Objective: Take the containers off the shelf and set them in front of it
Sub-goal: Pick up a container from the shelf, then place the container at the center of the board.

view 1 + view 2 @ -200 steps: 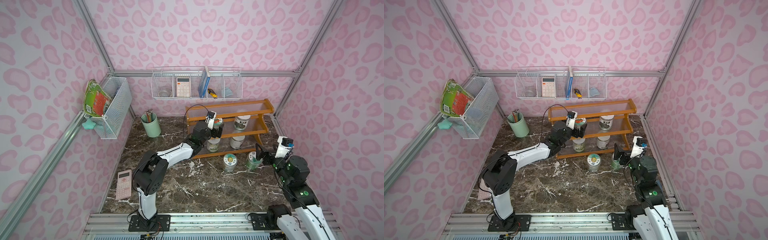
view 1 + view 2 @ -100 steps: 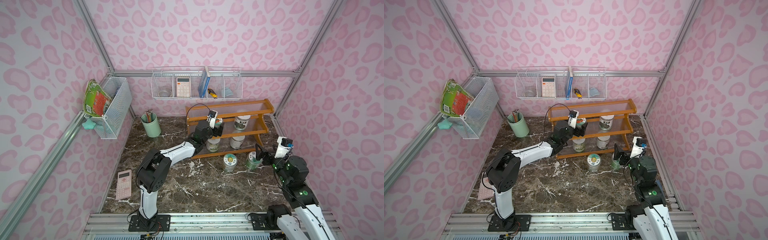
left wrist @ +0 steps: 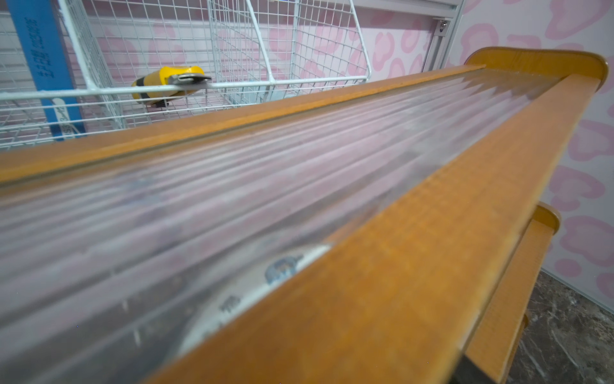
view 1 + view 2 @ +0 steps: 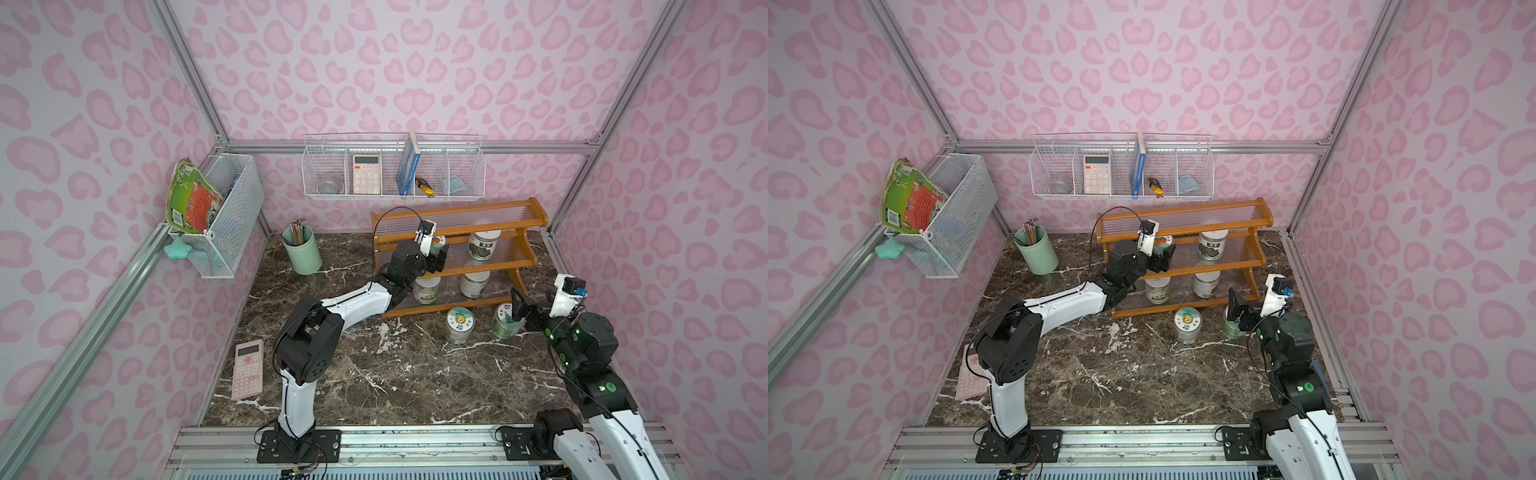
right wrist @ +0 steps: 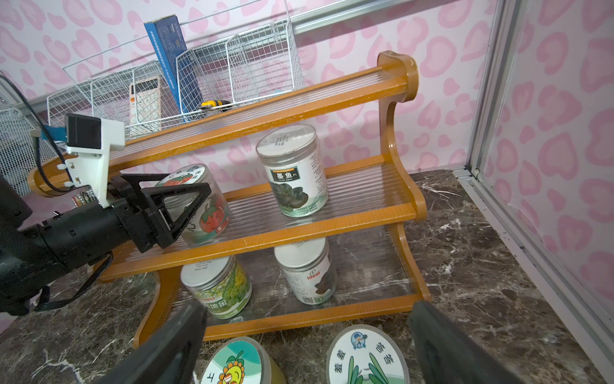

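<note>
Marble bench point(image 4: 374, 374), dark and white-veined, carries two finished pieces towards its right edge. A clear round sunflower-lid jar point(image 5: 239, 362) and a clear round grass-lid jar point(image 5: 367, 355) both stand just in front of the three-tier orange-brown wooden shelf point(image 5: 299, 229). My right gripper point(image 4: 519, 305) hangs over the grass-lid jar, jaws spread wide, gripping nothing.

On the bottom tier stand a white-lidded green-label jar point(image 5: 216, 286) and a white-lidded pale-label jar point(image 5: 305, 272).

The change is on the middle tier. A second ago my left gripper point(image 5: 187, 183) stood wide about the clear tomato-sticker jar point(image 5: 212, 212), left of that tier's middle. Now its jaws have come in against the jar's sides. I judge this third jar grasped and ready to draw out.

A white-lidded dark-label jar point(image 5: 294, 173) stands further right; the top tier is bare.

The far finger hides behind the jar. Whether the jar has left the ribbed plastic I cannot tell. My left wrist view shows the top tier and a blurred lid through it.
</note>
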`<state>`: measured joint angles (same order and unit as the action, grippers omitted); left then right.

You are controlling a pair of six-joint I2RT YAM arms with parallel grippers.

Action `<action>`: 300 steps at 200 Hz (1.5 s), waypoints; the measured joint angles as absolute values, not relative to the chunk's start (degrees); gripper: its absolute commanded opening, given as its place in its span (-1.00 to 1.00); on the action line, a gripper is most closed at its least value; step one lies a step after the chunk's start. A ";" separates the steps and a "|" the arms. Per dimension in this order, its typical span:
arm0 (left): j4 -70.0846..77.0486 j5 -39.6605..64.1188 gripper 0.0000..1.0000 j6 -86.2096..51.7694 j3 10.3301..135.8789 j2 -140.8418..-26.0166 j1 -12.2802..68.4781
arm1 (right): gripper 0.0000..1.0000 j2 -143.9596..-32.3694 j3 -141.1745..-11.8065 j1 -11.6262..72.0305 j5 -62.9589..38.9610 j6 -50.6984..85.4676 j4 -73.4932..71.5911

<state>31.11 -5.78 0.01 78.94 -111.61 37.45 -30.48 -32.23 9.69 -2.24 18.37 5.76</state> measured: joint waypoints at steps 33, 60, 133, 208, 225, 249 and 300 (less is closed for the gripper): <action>29.69 -6.00 0.43 0.60 77.21 -108.77 38.13 | 0.98 -30.46 -32.23 9.69 -2.22 18.41 5.74; 29.08 -6.24 0.43 1.28 75.94 -107.24 38.72 | 0.99 -30.46 -32.23 9.67 -2.31 19.00 5.74; 28.40 -7.05 0.42 3.03 68.66 -99.79 41.76 | 0.98 -30.22 -32.36 9.65 -2.37 19.03 5.76; 27.51 -9.06 0.41 4.54 57.80 -87.70 47.09 | 0.98 -30.76 -33.10 9.65 -3.25 19.05 5.80; 25.04 -9.47 0.40 4.34 56.27 -85.12 48.07 | 0.99 -31.03 -33.52 9.65 -3.57 19.05 5.80; 23.31 -10.92 0.39 2.42 52.77 -81.95 49.78 | 0.98 -31.11 -33.78 9.65 -3.92 19.05 5.80; 21.98 -13.85 0.39 -2.00 43.55 -79.48 51.59 | 0.99 -30.89 -34.04 9.69 -5.37 19.03 6.39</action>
<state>21.98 -13.85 -2.00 43.55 -79.48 51.59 -30.89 -34.04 9.69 -5.37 19.03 6.39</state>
